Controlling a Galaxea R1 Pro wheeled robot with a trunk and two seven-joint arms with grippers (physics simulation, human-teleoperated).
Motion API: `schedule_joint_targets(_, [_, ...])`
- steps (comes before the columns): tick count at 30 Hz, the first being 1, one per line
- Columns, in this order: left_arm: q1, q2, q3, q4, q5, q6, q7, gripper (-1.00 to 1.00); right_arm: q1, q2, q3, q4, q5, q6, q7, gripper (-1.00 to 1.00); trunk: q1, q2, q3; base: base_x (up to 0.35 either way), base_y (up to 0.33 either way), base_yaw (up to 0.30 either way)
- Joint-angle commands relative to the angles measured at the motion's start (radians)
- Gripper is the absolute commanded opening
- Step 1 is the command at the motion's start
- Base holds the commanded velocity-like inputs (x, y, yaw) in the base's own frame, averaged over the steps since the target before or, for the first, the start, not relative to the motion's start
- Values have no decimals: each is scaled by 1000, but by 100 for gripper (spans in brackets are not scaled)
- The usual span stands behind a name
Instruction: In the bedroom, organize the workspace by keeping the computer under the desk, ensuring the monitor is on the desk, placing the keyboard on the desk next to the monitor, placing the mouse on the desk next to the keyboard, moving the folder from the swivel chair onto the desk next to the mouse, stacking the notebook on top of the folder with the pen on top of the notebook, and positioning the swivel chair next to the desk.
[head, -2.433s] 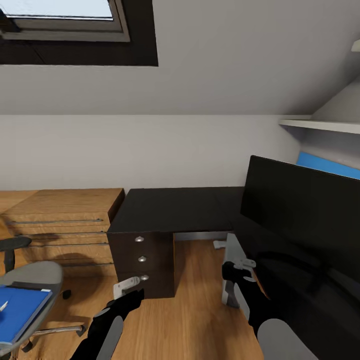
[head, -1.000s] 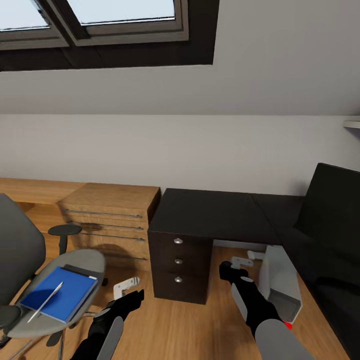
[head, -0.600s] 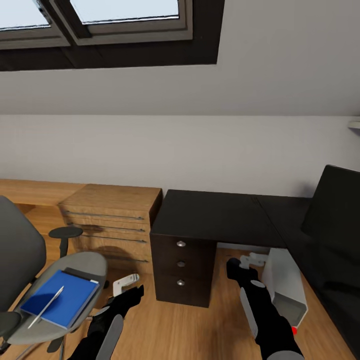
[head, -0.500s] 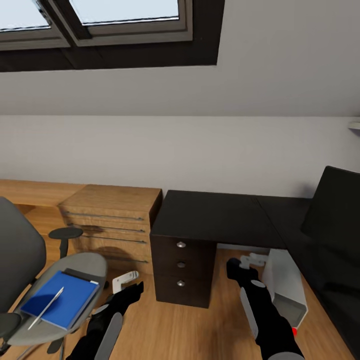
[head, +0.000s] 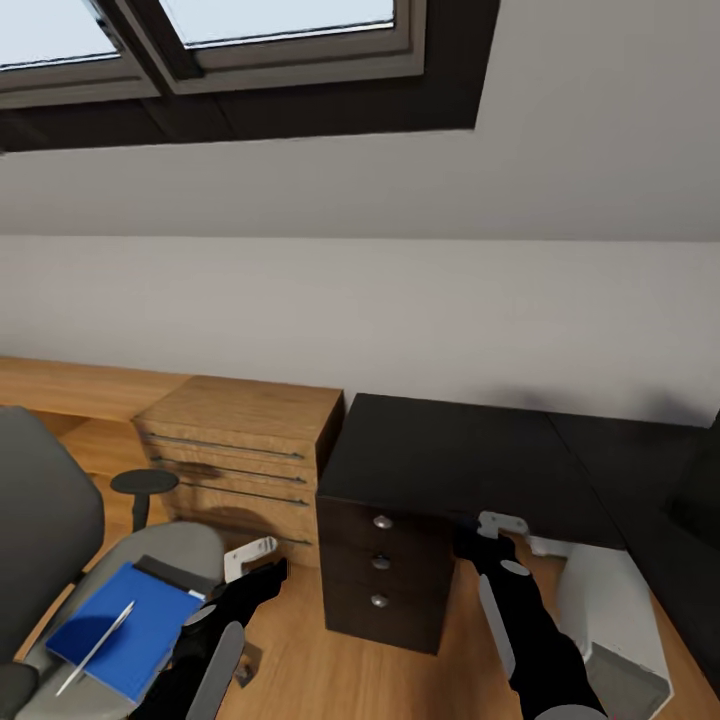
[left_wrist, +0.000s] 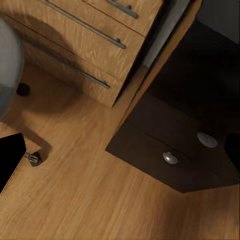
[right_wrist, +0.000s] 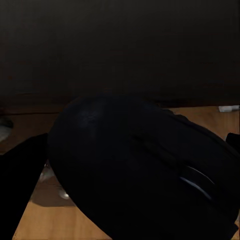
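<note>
Swivel chair: the grey padded office chair (head: 45, 540) stands at the far left, apart from the desk, so it has yet to be brought alongside.
Folder: the flat bright blue rectangular folder (head: 120, 632) lies on the chair seat, a thin silvery-white pen (head: 97, 647) slanting across it; a dark strip at its far edge may be the notebook, too little showing to be sure.
Left gripper: the left gripper (head: 250, 558) hangs low over the wooden floor, just beside the seat's front edge, forearm reaching forward; I cannot tell how far its fingers are parted, and nothing seems to be in them.
Cabinet: the light wooden drawer cabinet (head: 240, 445) sits against the wall, a narrow gap from the desk's end.
Desk: the long glossy black desk top (head: 450, 465) carries black drawers with silver knobs (left_wrist: 170, 158) beneath its left end.
Right gripper: the right gripper (head: 497, 528) is raised forward at the desk's front edge, apparently to carry its load onto the top.
Mouse: the small black rounded mouse (right_wrist: 140, 170) looms close before the right wrist camera, seemingly clasped between the fingers.
Computer: the light grey boxy tower case (head: 612, 620) rests on the floor at the right, partly beneath the desk, roughly where it belongs.
</note>
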Motion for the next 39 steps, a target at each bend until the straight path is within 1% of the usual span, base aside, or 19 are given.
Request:
schedule_joint_targets(1, [-1, 0, -2, -1, 11, 2, 9, 100, 0, 1, -2, -2, 6, 6, 1, -100, 1, -1, -1, 313, 0, 273])
schedule_joint_targets(5, [-1, 0, -2, 1, 11, 2, 9, 100, -1, 1, -2, -2, 6, 6, 1, -100, 1, -1, -1, 291, 0, 274])
schedule_joint_targets(15, [-1, -1, -2, 2, 11, 2, 9, 100, 0, 1, -1, -1, 6, 6, 1, -100, -38, 69, 30, 307, 0, 274])
schedule_joint_targets(19, [-1, -2, -3, 4, 12, 4, 9, 100, -1, 1, 0, 1, 6, 6, 1, -100, -38, 69, 30, 236, 0, 274])
schedule_joint_targets(28, [-1, -3, -3, 12, 11, 4, 8, 100, 0, 1, 1, 9, 7, 5, 1, -100, -38, 69, 30, 51, 0, 274])
schedule_joint_targets(30, [-1, -3, -3, 14, 11, 3, 8, 100, -1, 1, 9, 18, 8, 5, 2, -100, -38, 69, 30, 51, 0, 273])
schedule_joint_targets(31, [-1, -3, -3, 15, 11, 3, 8, 100, -1, 0, 22, 24, 8, 4, 2, -100, -38, 69, 30, 29, 0, 267])
schedule_joint_targets(32, [-1, -3, -3, 16, 11, 2, 8, 100, -1, -2, 70, 32, 8, 4, 2, -100, -38, 69, 29, 12, 0, 246])
schedule_joint_targets(35, [-1, -3, -3, 17, 9, 2, 8, 100, 0, -4, 118, 44, 9, 3, 3, -100, -38, 69, 28, 39, 0, 166])
schedule_joint_targets(39, [-1, -4, -4, 17, 9, 2, 8, 100, 0, -7, 121, 60, 9, 2, 6, -100, -38, 69, 27, 176, 0, 11])
